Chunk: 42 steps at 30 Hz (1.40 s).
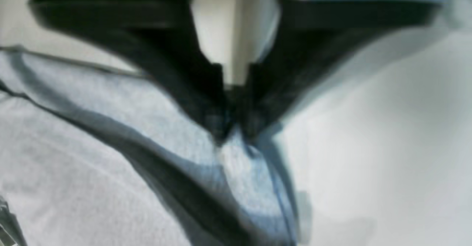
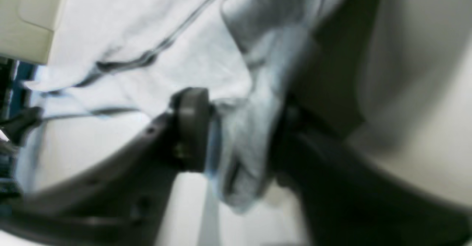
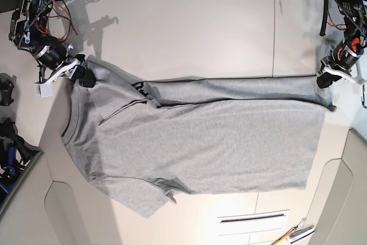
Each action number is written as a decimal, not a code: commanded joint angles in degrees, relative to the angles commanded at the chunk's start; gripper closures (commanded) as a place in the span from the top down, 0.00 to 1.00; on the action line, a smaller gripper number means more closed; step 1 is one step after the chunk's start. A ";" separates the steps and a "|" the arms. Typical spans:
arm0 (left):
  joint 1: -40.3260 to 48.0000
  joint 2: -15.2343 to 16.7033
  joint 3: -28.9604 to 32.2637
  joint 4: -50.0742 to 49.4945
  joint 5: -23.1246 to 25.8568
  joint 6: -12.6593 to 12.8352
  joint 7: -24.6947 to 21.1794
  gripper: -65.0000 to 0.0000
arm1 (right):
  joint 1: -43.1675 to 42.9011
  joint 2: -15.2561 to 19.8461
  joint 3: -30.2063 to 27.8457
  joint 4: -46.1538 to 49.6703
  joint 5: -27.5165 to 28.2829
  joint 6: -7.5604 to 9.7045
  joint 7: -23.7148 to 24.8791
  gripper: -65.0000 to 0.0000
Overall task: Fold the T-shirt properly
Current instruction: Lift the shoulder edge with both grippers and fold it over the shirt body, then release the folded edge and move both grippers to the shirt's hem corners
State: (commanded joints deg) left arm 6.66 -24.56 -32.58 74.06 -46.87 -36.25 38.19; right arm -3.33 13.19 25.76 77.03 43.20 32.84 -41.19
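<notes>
Bunched grey cloth fills both closed jaws: left gripper (image 1: 230,135) and right gripper (image 2: 239,135) pinch the T-shirt (image 3: 195,142) by opposite ends of its far edge, likely to fold it lengthwise.

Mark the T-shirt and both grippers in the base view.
T-shirt (image 3: 200,142): base view, plain grey body panel.
Left gripper (image 3: 328,80): base view, jaws shut on the shirt's right-hand corner.
Right gripper (image 3: 86,77): base view, jaws shut on the shirt's upper-left edge.
</notes>
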 joint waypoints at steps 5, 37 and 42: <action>-0.09 -1.16 0.00 0.37 -0.59 -2.62 0.17 0.00 | -0.04 0.15 1.09 1.42 -0.35 0.83 0.11 0.00; 31.23 -3.23 -1.20 25.31 -9.90 -3.43 8.48 0.00 | -26.45 9.03 12.13 16.24 8.48 1.07 -9.88 0.00; 32.54 -3.06 -1.20 25.38 -9.90 -3.43 9.29 0.00 | -27.34 8.98 12.17 16.24 8.17 1.03 -9.84 0.00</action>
State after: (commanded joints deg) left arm 39.20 -27.62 -33.78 99.44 -56.77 -39.68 47.48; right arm -30.68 22.17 37.93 93.27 51.37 33.87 -51.03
